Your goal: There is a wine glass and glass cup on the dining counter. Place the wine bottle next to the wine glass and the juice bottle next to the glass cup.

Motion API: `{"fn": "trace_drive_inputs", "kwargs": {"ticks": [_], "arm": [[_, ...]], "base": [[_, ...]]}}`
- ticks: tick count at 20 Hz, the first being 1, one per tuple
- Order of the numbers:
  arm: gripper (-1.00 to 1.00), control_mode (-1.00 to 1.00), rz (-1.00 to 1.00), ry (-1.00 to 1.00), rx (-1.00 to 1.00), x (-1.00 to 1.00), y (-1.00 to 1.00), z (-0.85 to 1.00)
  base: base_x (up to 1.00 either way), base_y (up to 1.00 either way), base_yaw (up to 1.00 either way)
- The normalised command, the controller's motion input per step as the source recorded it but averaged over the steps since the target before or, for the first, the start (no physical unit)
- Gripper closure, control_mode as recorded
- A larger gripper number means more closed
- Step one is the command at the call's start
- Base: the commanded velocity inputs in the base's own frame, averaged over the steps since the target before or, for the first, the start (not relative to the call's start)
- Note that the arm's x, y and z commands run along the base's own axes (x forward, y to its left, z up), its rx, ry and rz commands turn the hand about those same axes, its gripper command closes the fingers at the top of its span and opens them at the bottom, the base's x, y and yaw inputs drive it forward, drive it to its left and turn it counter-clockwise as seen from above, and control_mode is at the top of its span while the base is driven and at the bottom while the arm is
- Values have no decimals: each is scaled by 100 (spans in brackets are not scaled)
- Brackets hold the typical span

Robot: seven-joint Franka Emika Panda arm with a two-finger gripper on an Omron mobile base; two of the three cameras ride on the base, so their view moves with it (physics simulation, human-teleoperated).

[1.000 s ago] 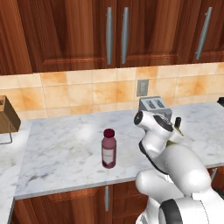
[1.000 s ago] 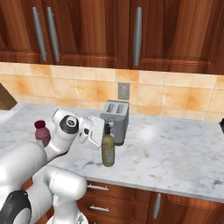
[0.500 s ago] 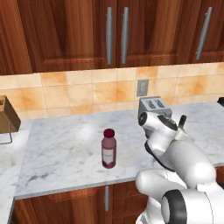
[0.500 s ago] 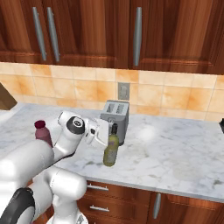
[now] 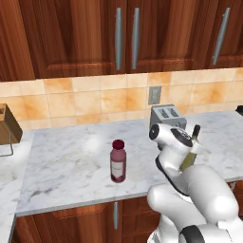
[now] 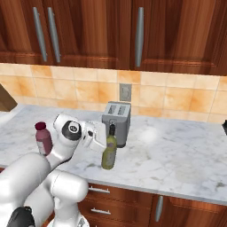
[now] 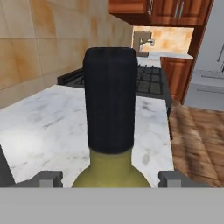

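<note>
The slim olive-green wine bottle leans slightly over the tile-backed marble worktop, just in front of the toaster. My gripper is shut on its body from the left. In the hand view its dark neck rises in the middle, with a fingertip on either side of the shoulder. In the left base view the wine bottle peeks out behind my forearm. The stubby maroon juice bottle stands upright and untouched, to the left of the arm. The wine glass, the glass cup and the dining counter are out of view.
A silver toaster stands against the tan tile wall right behind the wine bottle. A wooden knife block sits at the far left. Beyond the worktop's end, the hand view shows a black stove and wooden floor.
The wine bottle went from upright to tilted in my grip, its neck leaning toward the right. The hand shifted slightly with it. The juice bottle has not moved.
</note>
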Motion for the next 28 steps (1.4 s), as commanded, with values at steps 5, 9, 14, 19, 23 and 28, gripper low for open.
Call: {"fn": "trace_drive_inputs", "kwargs": {"ticks": [5, 9, 14, 19, 23, 28], "arm": [[100, -100, 7, 2, 0, -28, 18, 36], [100, -100, 8, 0, 0, -26, 17, 37], [100, -100, 8, 0, 0, -25, 18, 44], [100, -100, 11, 0, 0, -30, 13, 36], [100, -100, 10, -1, 0, -21, 19, 35], [100, -100, 5, -3, -4, -13, 14, 20]], "base": [[0, 0, 0], [0, 0, 0], [0, 0, 0], [0, 0, 0], [0, 0, 0], [0, 0, 0]]}}
